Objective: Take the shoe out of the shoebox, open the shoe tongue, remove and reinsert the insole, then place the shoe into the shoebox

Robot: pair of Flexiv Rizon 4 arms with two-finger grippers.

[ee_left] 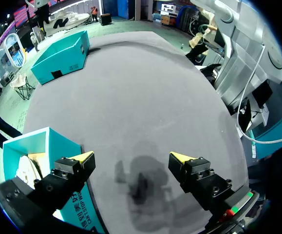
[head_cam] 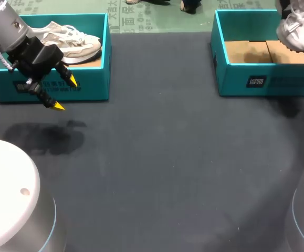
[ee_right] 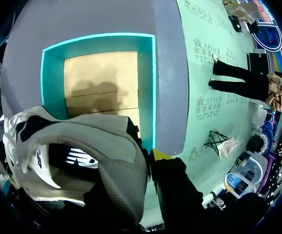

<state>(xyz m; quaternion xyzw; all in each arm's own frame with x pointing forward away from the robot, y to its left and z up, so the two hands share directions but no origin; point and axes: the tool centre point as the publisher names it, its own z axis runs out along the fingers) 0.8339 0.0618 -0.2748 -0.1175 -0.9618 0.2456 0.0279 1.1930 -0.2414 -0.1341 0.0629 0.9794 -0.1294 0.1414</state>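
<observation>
Table [head_cam: 157, 157]: dark grey and matte, took up most of the head view.
Left box [head_cam: 94, 84]: teal, open top, at the table's 10 o'clock by the far edge.
Right box [head_cam: 278, 81]: teal, open top, at the table's 2 o'clock, well apart from left box. Its brown cardboard floor was bare.
Left arm [head_cam: 4, 26]: lay in from the 10 o'clock corner, crossing over left box's near-left part.
Shadow [head_cam: 46, 139]: dark blotch on the table, at 6 o'clock from the left arm's tool.
Shoe [head_cam: 297, 29]: white-grey sneaker in the air over right box's far-right corner, at about 2 o'clock of the table. In the right wrist view it was clear of the box floor, with its opening facing the camera.
Second shoe [head_cam: 75, 44]: white-cream sneaker, lying lengthwise inside left box.
Left gripper [head_cam: 64, 93]: fingers spread wide with nothing between them. It hovered just at 6 o'clock of left box's front wall, over bare table, with the box beside one finger in the left wrist view.
Right gripper [ee_right: 144, 161]: pinching shoe at the heel collar. One yellow-tipped finger [ee_right: 162, 155] was pressed against the outside of the collar; the other was hidden inside shoe.
</observation>
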